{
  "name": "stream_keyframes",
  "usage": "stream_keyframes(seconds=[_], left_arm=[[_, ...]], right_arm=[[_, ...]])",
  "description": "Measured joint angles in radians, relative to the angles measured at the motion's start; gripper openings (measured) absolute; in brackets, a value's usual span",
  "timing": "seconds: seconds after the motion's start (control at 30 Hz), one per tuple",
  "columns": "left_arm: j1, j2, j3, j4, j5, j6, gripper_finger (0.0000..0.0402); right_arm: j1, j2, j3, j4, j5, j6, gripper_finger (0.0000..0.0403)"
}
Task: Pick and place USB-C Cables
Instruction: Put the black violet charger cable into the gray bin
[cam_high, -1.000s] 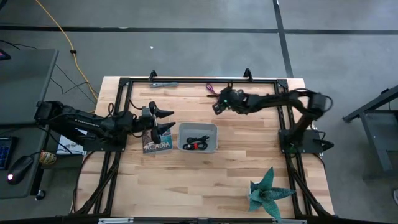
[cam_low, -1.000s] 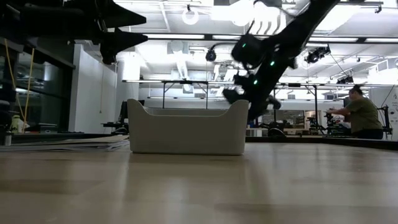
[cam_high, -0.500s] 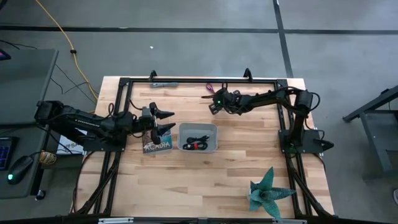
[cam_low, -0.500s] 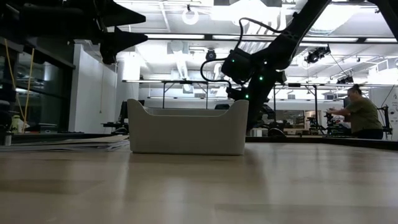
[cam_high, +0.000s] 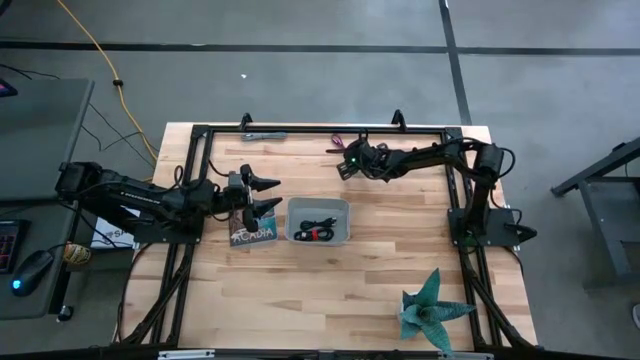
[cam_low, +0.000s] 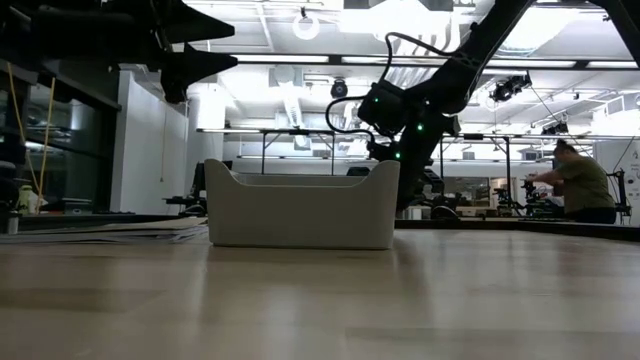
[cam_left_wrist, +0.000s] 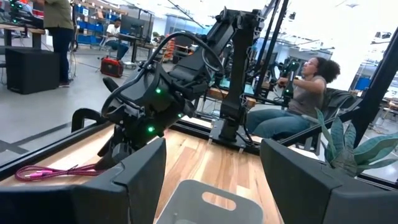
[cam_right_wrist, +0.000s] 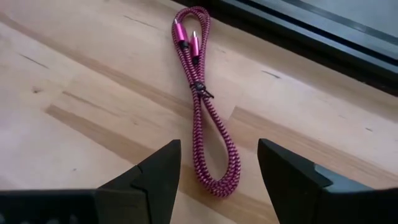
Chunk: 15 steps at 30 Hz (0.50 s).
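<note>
Purple USB-C cable (cam_right_wrist: 202, 106) lies folded on the wood near the table's far edge, close beside the black frame rail (cam_right_wrist: 298, 28), with bare planks around it. The right gripper (cam_right_wrist: 217, 171) hovers just over it, fingers spread wide with nothing between them. 2 cables, black (cam_high: 318, 223) and black-and-red (cam_high: 318, 235), lie in the grey tray (cam_high: 342, 207). The left gripper (cam_high: 266, 193) hangs left of the tray, jaws wide and empty, above a card reading "ACADIA" (cam_high: 252, 236).

Pink/purple braided cable (cam_right_wrist: 203, 99), grey tray (cam_high: 318, 222)
</note>
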<state>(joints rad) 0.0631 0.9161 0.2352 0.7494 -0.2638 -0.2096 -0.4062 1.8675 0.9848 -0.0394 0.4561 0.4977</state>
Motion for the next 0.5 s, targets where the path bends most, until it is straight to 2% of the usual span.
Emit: stream_keyframes(seconds=[0.2, 0.37, 0.5], left_arm=[[0.000, 0.000, 0.000, 0.000, 0.000, 0.000, 0.0240], [0.000, 0.000, 0.000, 0.000, 0.000, 0.000, 0.0240], [0.000, 0.000, 0.000, 0.000, 0.000, 0.000, 0.0240]], right_arm=[[0.000, 0.000, 0.000, 0.000, -0.037, -0.004, 0.0206], [-0.002, 0.000, 0.000, 0.003, -0.005, -0.005, 0.0206], [-0.014, 0.000, 0.000, -0.001, -0.024, -0.006, 0.0206]])
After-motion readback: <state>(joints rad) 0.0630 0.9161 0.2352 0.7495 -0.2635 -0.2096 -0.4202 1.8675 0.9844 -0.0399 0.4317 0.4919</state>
